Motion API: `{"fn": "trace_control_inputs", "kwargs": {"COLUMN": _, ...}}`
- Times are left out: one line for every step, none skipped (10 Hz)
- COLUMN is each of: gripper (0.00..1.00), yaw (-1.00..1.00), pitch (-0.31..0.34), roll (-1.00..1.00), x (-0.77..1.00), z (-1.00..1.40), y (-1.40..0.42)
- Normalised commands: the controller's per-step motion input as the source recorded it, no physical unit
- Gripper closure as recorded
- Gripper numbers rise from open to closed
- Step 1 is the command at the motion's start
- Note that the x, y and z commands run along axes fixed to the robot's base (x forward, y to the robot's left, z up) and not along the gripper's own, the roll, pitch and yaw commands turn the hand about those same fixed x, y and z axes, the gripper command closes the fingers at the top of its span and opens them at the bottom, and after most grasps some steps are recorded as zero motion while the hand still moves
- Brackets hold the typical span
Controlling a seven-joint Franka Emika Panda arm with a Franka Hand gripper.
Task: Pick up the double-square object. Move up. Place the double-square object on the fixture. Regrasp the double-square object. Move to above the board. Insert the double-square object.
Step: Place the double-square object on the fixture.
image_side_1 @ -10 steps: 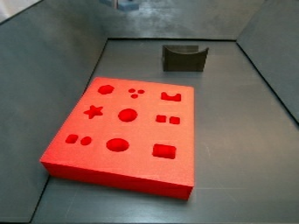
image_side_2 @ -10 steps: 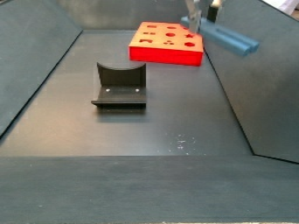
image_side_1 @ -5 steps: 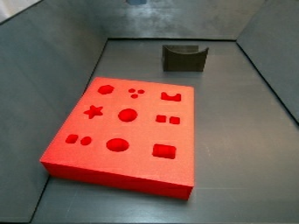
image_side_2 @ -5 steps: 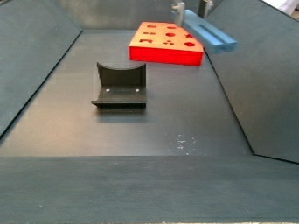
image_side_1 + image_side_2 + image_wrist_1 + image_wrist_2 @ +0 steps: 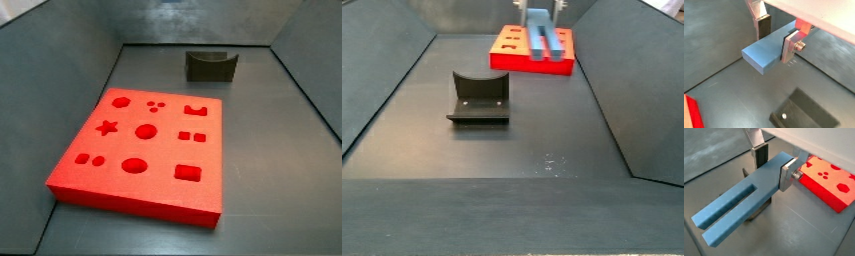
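Slate-blue and long, the double-square object is pinched between the silver finger plates of the end effector, which grips it near its solid end while the two square prongs stick out free, pointing away from the fingers. In a wrist view the blunt end of the bar shows between the same plates, with the dark pad of one finger pressed against its side, and the fixture lies on the grey floor below, well apart from the bar.

Left to right in a side view, the fixture sits on the floor towards the left, nothing on it; to its right and further back is the board, and the bar hangs in the air in front of or above the board, long axis running roughly towards the camera and tilted downward at the near end. The end effector is at the top edge of that view. The opposite side view shows the board and the fixture, but neither the bar nor the end effector.

Judged from this, the coming placement turns on the fixture lying below and to the left of the held bar, whose long axis must be brought to the notch.
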Motion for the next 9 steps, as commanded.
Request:
{"fn": "trace_control_inputs", "kwargs": {"gripper": 1.00, "yaw": -0.40, "pitch": -0.033, "roll": -0.15, "x": 1.00, "z": -0.02, "y": 0.07}}
{"fn": "trace_control_inputs", "kwargs": {"gripper": 1.00, "yaw": -0.23, "pitch": -0.010, "roll": -0.14, "x": 1.00, "z": -0.02, "y": 0.06}}
{"fn": "trace_control_inputs", "kwargs": {"gripper": 1.00, "yaw": -0.15, "pitch": 0.006, "roll": -0.14, "x": 1.00, "z": -0.02, "y": 0.05}}
{"fn": "trace_control_inputs", "kwargs": {"gripper": 1.00, "yaw": -0.12, "pitch": 0.016, "roll": -0.14, "x": 1.00, "z": -0.02, "y": 0.05}}
{"fn": "trace_control_inputs", "kwargs": {"gripper": 1.00, "yaw": -0.08, "pitch": 0.033, "roll": -0.14, "x": 0.94, "z": -0.02, "y": 0.04}}
{"fn": "trace_control_inputs", "kwargs": {"gripper": 1.00, "yaw": 0.16, "pitch": 0.020, "roll": -1.00, "x": 1.00, "z": -0.18, "y": -0.31}}
{"fn": "trace_control_inputs", "kwargs": {"gripper": 1.00, "yaw": 0.15, "pitch": 0.025, "roll": -1.00, "x": 0.99, "z": -0.17, "y": -0.28}}
{"fn": "trace_control_inputs", "kwargs": {"gripper": 1.00, "yaw": 0.14, "pitch": 0.033, "roll": -1.00, "x": 0.92, "z": -0.12, "y": -0.15}}
{"fn": "trace_control_inputs", "kwargs": {"gripper": 1.00, "yaw": 0.13, "pitch": 0.048, "roll": -1.00, "x": 0.83, "z": -0.07, "y": -0.08}}
